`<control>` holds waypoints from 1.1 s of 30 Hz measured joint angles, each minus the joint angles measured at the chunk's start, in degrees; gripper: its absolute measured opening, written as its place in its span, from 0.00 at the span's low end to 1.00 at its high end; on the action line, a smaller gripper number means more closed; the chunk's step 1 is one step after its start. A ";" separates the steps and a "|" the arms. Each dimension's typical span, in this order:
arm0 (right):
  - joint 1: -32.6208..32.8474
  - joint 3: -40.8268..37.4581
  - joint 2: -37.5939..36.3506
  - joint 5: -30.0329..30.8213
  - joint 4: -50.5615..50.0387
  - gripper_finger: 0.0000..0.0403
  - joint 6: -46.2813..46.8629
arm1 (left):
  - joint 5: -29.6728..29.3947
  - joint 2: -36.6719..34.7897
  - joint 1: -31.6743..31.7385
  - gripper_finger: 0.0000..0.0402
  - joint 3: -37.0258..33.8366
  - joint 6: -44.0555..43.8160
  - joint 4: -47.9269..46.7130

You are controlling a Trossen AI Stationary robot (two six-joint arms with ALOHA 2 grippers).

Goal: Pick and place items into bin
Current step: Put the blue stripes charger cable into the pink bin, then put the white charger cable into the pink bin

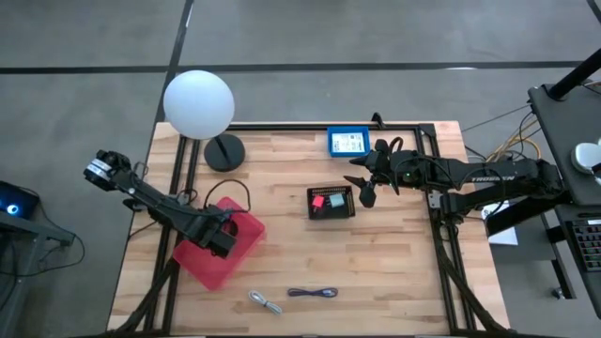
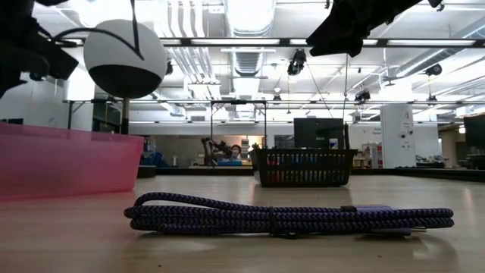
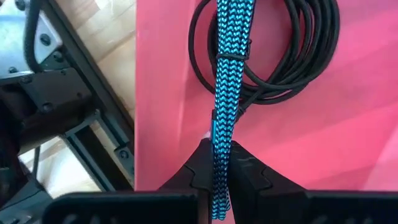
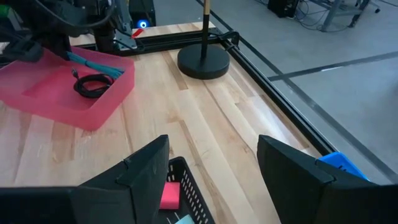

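The teal cable [image 3: 222, 93] hangs pinched between the pressed-together fingers [image 3: 202, 168] of the left gripper [image 1: 223, 238], directly over the pink bin [image 1: 246, 246] at the counter's [image 1: 394, 272] left side. A black coiled cable [image 3: 292, 56] already lies on the bin's floor beneath it. The right gripper [image 1: 362, 184] hovers with its fingers [image 4: 146, 168] spread and empty, high above and to the right of a small black basket [image 1: 331, 203] near the counter's middle; a pink block [image 4: 169, 195] shows inside that basket. A purple coiled cable [image 1: 313, 293] and a grey-white coiled cable [image 1: 265, 301] lie on the counter near its front edge, well apart from the bin. A white globe lamp [image 1: 199, 103] stands at the back left corner, and a blue box [image 1: 348, 141] sits at the back edge.
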 joint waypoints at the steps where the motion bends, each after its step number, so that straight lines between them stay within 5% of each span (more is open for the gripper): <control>1: 0.00 0.00 0.00 -0.01 0.00 0.57 0.00 | 0.02 0.00 0.00 0.02 -0.55 0.01 0.49; 5: 0.00 0.00 0.00 0.00 0.04 0.57 -0.02 | 0.04 0.02 0.01 0.03 -1.78 -0.08 2.21; 16: 0.00 0.00 0.00 0.13 0.07 0.57 -1.09 | 0.18 0.01 -0.04 0.32 -1.82 0.56 1.58; 24: -0.02 0.00 0.00 1.36 0.22 0.57 -1.11 | -2.60 0.00 -0.11 0.36 3.83 6.12 3.40; 29: -0.02 0.00 0.00 1.49 0.37 0.57 -1.12 | -10.64 0.00 -0.09 0.36 8.63 15.08 16.99; 33: -0.02 0.00 0.00 1.49 0.44 0.57 -1.34 | -12.64 0.00 -0.07 0.36 8.93 29.31 42.94</control>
